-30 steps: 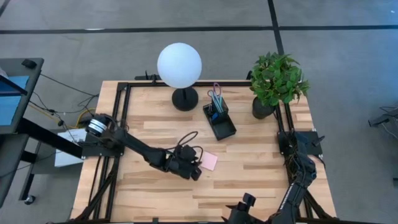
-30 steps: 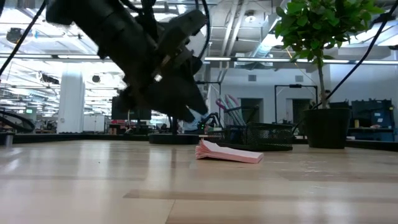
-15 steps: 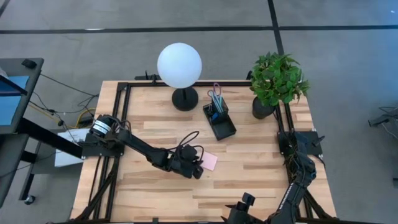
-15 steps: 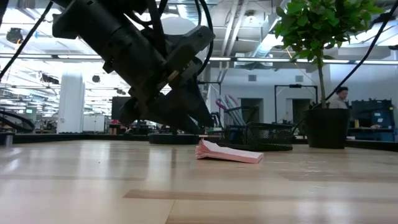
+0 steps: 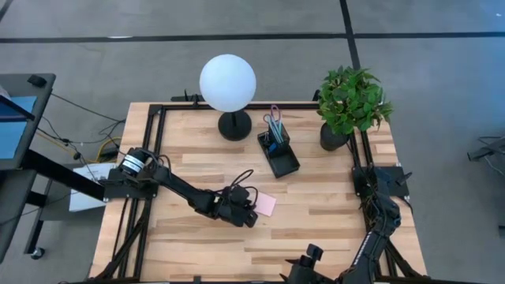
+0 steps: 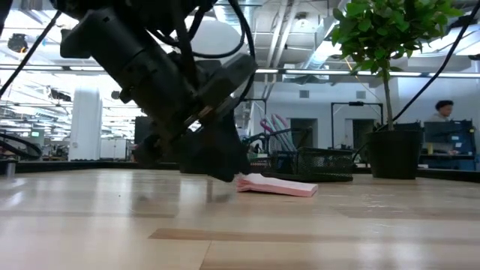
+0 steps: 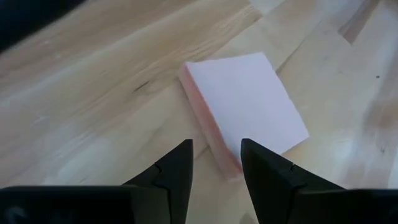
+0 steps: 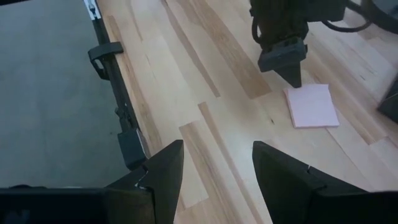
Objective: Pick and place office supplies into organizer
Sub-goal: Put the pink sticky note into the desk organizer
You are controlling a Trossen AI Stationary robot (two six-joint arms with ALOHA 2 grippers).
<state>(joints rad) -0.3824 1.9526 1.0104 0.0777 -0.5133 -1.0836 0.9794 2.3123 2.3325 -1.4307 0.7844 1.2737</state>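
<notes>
A pink sticky-note pad (image 5: 267,205) lies flat on the wooden table, a little in front of the middle. My left gripper (image 7: 216,167) is low over the table at the pad's left side (image 6: 225,172), open, with one corner of the pad (image 7: 229,169) between its fingers. The black organizer (image 5: 278,151) stands behind it, with purple-handled scissors (image 5: 274,120) upright in its cup section. My right gripper (image 8: 217,163) waits open and empty, high over the table's near right part. My left gripper slants down at the pad from the table's left, and its open fingers (image 7: 267,177) stand on either side of the pad's corner. Whether a finger touches the pad I cannot tell. The pad lies flat on the table.
A lamp with a white globe (image 5: 228,82) and a round black base (image 5: 234,126) stands at the far edge. A potted plant (image 5: 352,101) stands at the far right. Bare wood lies to the near side and right of the pad.
My left gripper has come down toward the table beside the pad, its fingers now close to the wood at the pad's corner. The pad has stayed where it was.
</notes>
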